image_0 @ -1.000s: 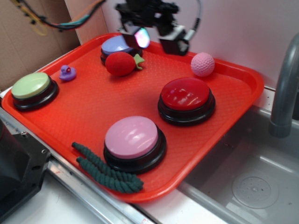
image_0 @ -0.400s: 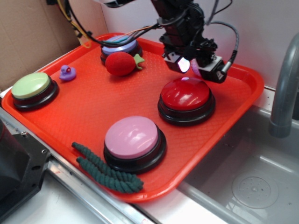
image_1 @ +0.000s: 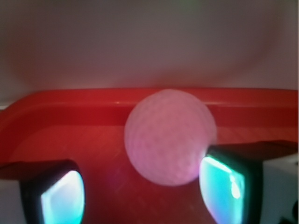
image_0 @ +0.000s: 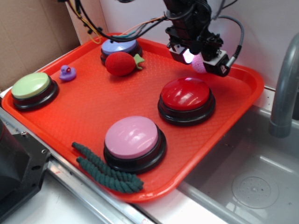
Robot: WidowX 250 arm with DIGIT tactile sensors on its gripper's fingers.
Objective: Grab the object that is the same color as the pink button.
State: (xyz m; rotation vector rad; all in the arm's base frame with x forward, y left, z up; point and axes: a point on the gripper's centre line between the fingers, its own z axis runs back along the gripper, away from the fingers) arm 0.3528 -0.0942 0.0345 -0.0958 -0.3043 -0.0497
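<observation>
- Exterior view: the black pincer (image_0: 195, 57) hangs low over the far right corner of the red plastic tray (image_0: 93, 112), with the small pink dimpled ball (image_0: 198, 64) partly hidden between its lit fingers.
- Wrist view: the ball (image_1: 170, 136) sits on the tray floor just before the tray's far rim, between the two glowing fingertips (image_1: 222, 184); the right one is at the ball's edge, the left one stands apart from it. The pincer is spread, not pinching the ball.
- Just in front of the ball sits the glossy red dome button on a black base (image_0: 187, 99).
- Nearer the front edge stands the glossy pink dome button on a round black base (image_0: 134, 143), with a dark green twisted rope toy (image_0: 106, 169) just beside it.
- Along the far and left sides lie a lavender-blue dome button (image_0: 119, 48), a red plush strawberry with green leaves (image_0: 123, 63), a small purple duck (image_0: 67, 73) and a green dome button (image_0: 33, 89).
</observation>
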